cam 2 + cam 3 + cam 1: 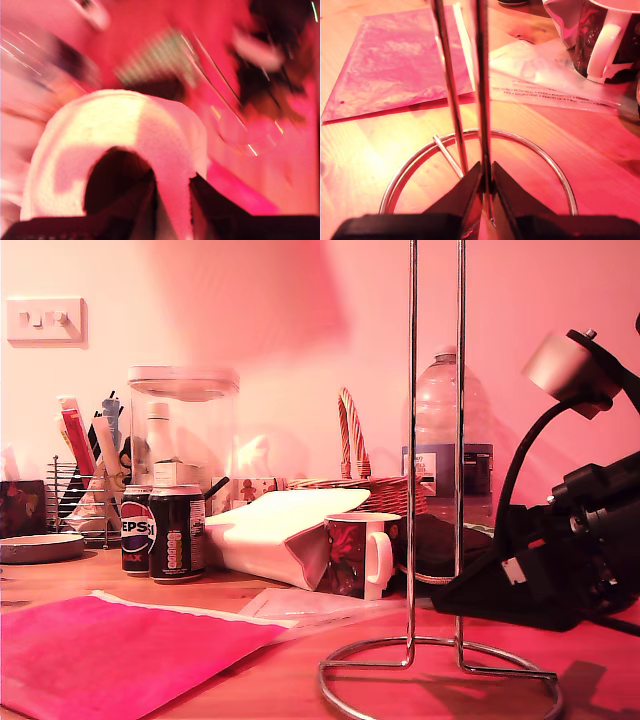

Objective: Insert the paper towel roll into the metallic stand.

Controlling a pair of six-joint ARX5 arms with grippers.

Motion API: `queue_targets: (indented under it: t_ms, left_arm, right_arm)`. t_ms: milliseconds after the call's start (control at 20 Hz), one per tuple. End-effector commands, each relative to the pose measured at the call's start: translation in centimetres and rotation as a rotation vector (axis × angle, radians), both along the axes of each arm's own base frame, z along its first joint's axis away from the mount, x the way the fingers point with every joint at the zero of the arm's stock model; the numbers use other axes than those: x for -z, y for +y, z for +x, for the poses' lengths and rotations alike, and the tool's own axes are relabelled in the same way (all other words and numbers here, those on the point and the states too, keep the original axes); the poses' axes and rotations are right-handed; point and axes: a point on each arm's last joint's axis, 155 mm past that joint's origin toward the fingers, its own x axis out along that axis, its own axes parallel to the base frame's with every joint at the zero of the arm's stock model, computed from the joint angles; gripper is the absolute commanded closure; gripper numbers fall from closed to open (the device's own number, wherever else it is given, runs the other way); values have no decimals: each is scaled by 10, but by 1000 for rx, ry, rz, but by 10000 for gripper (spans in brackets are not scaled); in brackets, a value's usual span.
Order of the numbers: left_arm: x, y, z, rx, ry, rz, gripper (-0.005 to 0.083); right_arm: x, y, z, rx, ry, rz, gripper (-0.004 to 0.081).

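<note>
1. My first gripper [172, 200] is clamped on the paper towel roll [120, 145], one finger inside the core, one outside the wall. The roll looks light and soft: grip the wall, don't crush.
2. My second gripper [487, 187] is shut on a rod of the metallic stand [470, 100], steadying it; stiff, slippery chrome.
3. The exterior view shows the stand [435, 540] at 5 o'clock, no roll; only the blurred first wrist view shows it.
</note>
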Motion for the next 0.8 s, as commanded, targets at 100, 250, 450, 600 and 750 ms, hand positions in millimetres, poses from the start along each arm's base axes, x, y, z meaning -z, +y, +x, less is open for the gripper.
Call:
queue_targets:
  t_ms: [100,250,450,600,750]
  left_arm:
    - [-34,-1,-5,12,-42,-91,795]
    - [-48,3,-16,39,-35,-125,795]
    - [-61,0,-33,105,-9,-174,795]
    - [-71,-4,-42,149,-4,-213,795]
    - [-62,-11,-40,161,24,-191,795]
  right_arm:
    - [-1,10,-1,-29,6,6,780]
    - [3,15,-1,-44,17,-7,780]
    - [9,20,2,-58,21,-31,780]
    - [12,23,4,-59,30,-37,780]
    - [12,26,3,-69,28,-39,780]
